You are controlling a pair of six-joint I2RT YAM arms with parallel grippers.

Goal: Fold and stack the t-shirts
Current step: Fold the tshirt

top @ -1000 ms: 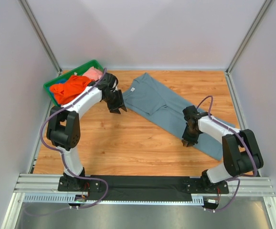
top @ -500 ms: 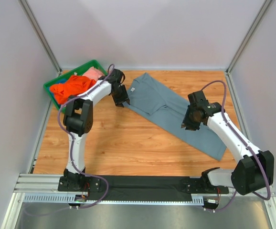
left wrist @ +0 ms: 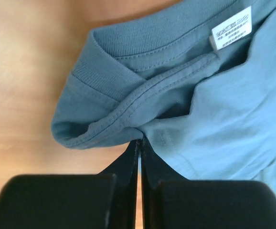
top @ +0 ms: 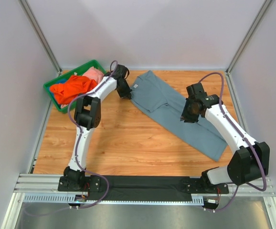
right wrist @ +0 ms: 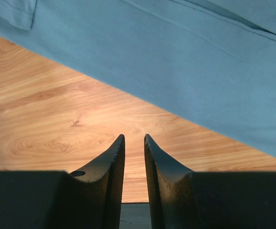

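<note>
We saw a wooden table (top: pixel 128 143) with a grey tee (top: pixel 152 93) lying slantwise from far centre towards the near right, its middle partly covered by the right arm. At the far left a green bin (top: pixel 78 67) held an orange tee (top: pixel 73 88) and a pink tee (top: pixel 94 73), both crumpled, with whatever lay beneath them hidden. The left gripper (left wrist: pixel 139 140) was closed at the grey tee's collar end, apparently pinching a bunched fold. The right gripper (right wrist: pixel 134 138) hung narrowly parted over bare wood just beside the grey tee's edge, holding nothing. We could not read the white neck label (left wrist: pixel 231 27).
</note>
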